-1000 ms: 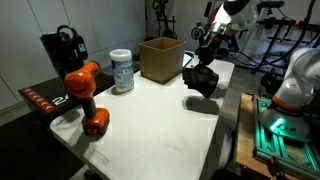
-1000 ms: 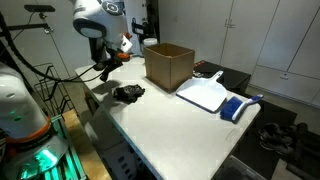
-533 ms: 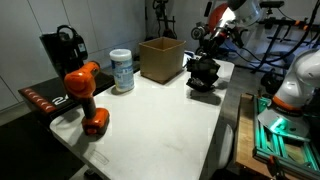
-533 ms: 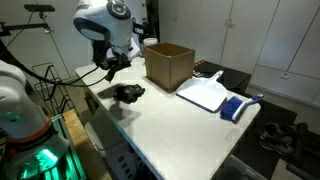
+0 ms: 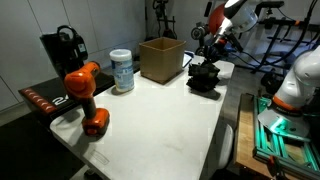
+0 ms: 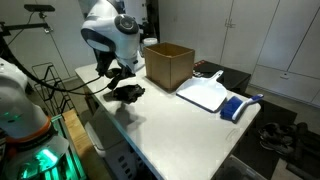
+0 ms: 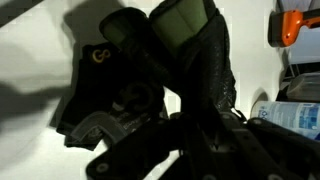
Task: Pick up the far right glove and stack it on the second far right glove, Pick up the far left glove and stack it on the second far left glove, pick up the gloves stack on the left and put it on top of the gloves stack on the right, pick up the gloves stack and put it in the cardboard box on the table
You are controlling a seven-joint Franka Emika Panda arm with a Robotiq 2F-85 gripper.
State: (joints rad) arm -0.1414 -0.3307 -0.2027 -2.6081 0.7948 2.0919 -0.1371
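Note:
The gloves stack [image 5: 203, 77] is a black lumpy pile on the white table [image 5: 150, 130], near its edge and beside the cardboard box [image 5: 160, 58]. My gripper [image 5: 207, 64] is low over the pile and holds a glove above its top. In the other exterior view the gripper [image 6: 119, 79] is above the gloves stack [image 6: 128, 93], left of the box [image 6: 168, 65]. In the wrist view the black gloves [image 7: 190, 50] fill much of the frame in front of the jaws, which are closed on a glove.
A white canister with a blue label [image 5: 122, 70], an orange drill [image 5: 85, 95] and a black coffee machine [image 5: 62, 48] stand on the table's other side. A white board [image 6: 205, 95] and a blue object [image 6: 233, 108] lie past the box.
My gripper has come down from above the table edge with a glove already in its jaws. The pile has stayed in place.

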